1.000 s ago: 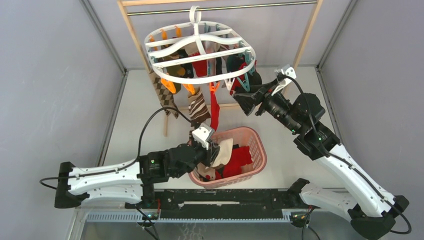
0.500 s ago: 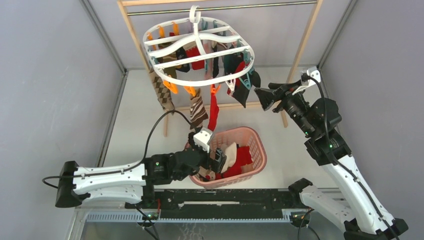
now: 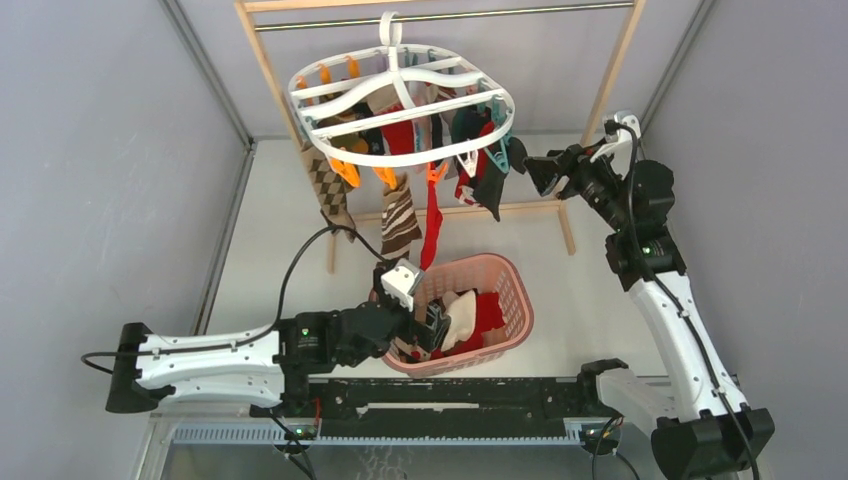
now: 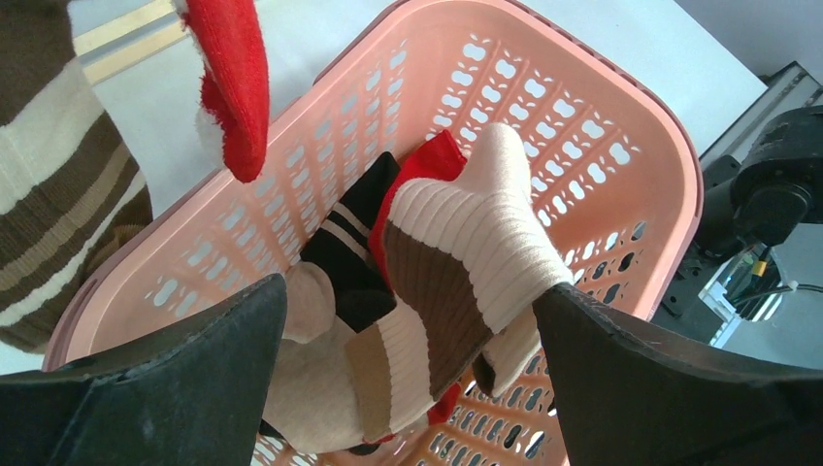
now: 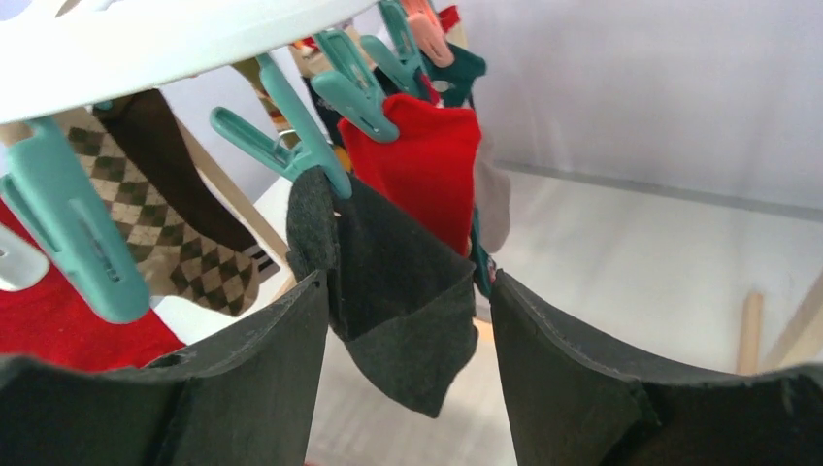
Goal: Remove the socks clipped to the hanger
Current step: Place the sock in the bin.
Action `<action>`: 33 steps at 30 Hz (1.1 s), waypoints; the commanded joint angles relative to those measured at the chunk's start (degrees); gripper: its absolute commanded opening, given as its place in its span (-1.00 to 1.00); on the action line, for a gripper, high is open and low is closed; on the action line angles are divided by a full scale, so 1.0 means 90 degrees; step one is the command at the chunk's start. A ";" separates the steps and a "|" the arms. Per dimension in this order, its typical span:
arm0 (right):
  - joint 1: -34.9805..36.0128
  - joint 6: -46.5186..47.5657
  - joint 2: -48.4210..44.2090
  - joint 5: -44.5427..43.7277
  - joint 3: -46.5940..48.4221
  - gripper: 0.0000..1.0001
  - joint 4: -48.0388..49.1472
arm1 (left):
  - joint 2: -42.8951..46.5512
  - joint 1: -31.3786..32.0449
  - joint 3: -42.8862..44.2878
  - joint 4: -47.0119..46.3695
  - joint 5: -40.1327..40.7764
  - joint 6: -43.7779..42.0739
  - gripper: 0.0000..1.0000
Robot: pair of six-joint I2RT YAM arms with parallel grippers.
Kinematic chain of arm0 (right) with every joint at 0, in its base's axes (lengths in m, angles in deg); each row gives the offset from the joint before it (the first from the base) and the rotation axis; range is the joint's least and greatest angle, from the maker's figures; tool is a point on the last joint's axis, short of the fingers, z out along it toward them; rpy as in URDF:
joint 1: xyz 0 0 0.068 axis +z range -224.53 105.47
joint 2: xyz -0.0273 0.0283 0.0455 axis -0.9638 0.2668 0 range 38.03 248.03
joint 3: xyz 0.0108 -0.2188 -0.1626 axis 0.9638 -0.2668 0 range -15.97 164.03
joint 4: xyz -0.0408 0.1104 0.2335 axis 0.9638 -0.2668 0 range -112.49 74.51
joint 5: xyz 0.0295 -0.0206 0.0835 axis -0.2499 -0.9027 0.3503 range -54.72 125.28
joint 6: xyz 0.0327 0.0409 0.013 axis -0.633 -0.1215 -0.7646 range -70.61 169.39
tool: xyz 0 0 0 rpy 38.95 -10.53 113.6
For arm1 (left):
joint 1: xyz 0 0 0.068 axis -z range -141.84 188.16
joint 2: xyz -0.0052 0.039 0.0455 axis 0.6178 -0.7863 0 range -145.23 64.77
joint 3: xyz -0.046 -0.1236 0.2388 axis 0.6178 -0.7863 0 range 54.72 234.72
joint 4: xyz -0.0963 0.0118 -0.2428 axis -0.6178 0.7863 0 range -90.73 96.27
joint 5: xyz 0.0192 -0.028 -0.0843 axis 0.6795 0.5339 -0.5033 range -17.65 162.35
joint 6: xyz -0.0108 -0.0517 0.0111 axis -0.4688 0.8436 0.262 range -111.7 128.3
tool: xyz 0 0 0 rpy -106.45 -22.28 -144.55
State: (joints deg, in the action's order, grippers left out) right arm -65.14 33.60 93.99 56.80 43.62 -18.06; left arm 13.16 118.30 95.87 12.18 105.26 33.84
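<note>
We've just let go: L gripper (image 4: 408, 291) jaws now wide over the basket (image 4: 621, 146), beige sock (image 4: 456, 262) dropped in, one more done, while R gripper (image 5: 408, 282) has swung sideways, jaws apart facing the dark sock (image 5: 383, 243) still clipped at the hanger's (image 3: 405, 157) rt edge.

Pink basket (image 3: 479, 260) on white table (image 3: 585, 292)

Left tool (image 3: 432, 325) hovers above the pink basket (image 3: 520, 300).

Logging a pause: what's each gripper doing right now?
Left gripper: open, empty, over the basket.
Right gripper: open, facing a clipped dark sock.
</note>
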 commanded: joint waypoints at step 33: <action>0.1341 0.0524 0.1129 0.0452 0.0146 0.41 0.0848 | 0.0188 0.0354 0.0455 0.0274 0.0357 -0.0106 1.00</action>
State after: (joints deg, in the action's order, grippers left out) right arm -55.43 35.66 104.00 63.77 43.62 -11.99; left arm 14.10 121.09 96.00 15.07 107.18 33.75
